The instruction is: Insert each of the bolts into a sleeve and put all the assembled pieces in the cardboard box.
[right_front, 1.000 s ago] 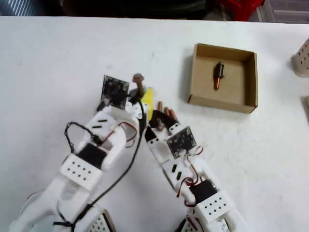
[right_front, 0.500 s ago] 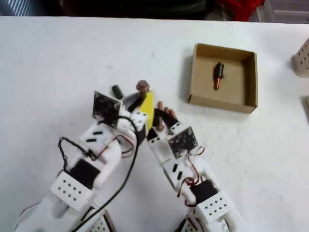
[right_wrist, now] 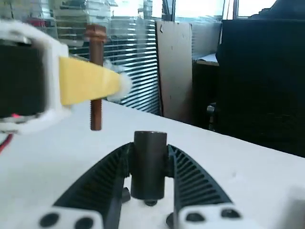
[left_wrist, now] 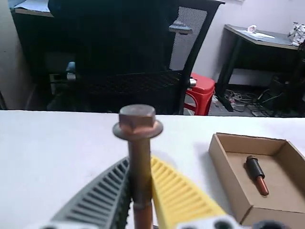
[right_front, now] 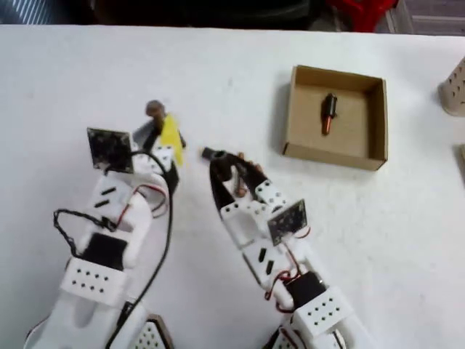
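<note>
White counter (right_front: 73,65) carries our work. Our left tool (right_front: 163,138) clamps the bolt (left_wrist: 138,143) upright, head up and threads down. Just beside it, our right tool (right_front: 225,163) grips a sleeve (right_wrist: 149,162) with its bore vertical, which we judge is meant to line up both axes. One assembled piece (right_front: 328,113) lies in the cardboard box (right_front: 298,109).
</note>
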`<state>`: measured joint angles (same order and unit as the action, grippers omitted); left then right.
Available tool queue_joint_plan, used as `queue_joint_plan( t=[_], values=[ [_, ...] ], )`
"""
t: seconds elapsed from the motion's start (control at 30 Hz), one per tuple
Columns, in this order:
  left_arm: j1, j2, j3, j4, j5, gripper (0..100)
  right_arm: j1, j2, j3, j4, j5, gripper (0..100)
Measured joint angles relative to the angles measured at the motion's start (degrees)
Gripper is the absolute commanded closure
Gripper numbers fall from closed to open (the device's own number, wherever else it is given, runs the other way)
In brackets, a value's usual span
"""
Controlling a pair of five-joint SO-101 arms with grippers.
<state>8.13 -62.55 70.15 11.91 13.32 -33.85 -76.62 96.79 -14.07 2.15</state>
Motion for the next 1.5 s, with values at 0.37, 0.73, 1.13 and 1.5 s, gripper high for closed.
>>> queue_joint_plan(
  t=[0.37, 0.73, 1.13, 1.5],
  values=[
    [-3.2, 0.0, 1.6, 9.0, 2.9, 98, -0.9, 0.0, 0.0, 12.3, 1.2, 98.1],
    [-7.1, -0.2, 8.3, 15.6, 3.1, 98, 0.7, 0.0, -8.5, 46.5, -2.8, 98.2],
    [0.1, 3.7, 8.3, 24.2, 3.1, 98, 6.5, 11.7, -20.7, 62.3, -4.4, 98.1],
    [0.1, 26.6, -0.1, 23.5, 3.1, 98, 17.6, 52.7, -42.9, 66.5, -4.5, 98.0]
  ],
)
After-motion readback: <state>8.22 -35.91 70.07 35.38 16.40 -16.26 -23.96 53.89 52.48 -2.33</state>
